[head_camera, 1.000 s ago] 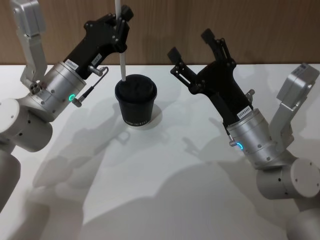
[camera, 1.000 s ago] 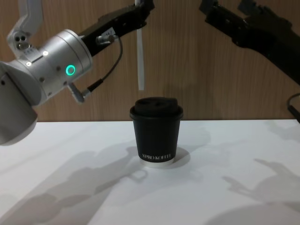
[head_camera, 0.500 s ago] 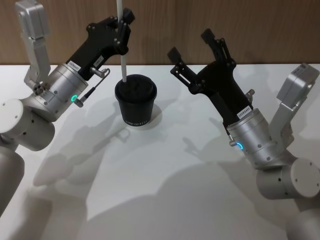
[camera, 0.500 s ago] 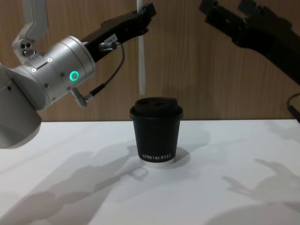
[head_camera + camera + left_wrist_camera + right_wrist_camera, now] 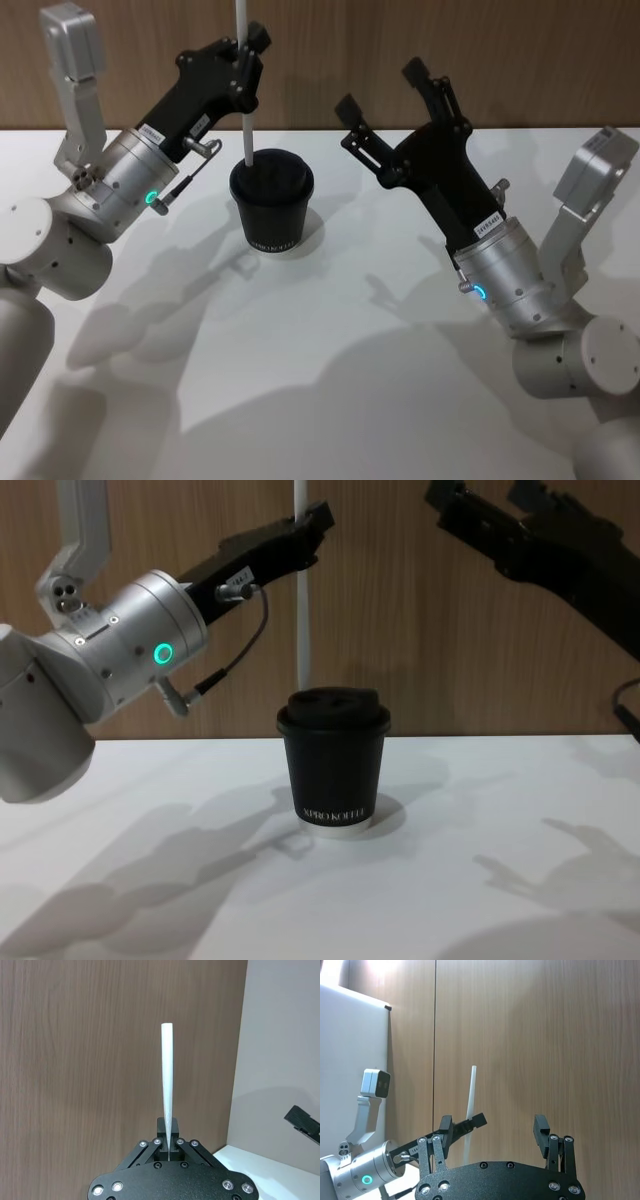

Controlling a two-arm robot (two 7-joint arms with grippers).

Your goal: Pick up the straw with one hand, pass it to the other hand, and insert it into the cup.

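- Above the cup (image 5: 271, 203), our left gripper (image 5: 245, 62) pinches the straw (image 5: 246, 130) and holds it upright.
- From the chest view, the straw's lower end sits at the domed lid (image 5: 333, 704), near its left side; whether it has entered we cannot tell.
- On the white worktop (image 5: 330, 340) the cup stands upright, lettering facing us.
- Our right gripper (image 5: 388, 98) hangs raised to the cup's right, well apart from it, fingers spread and holding nothing.
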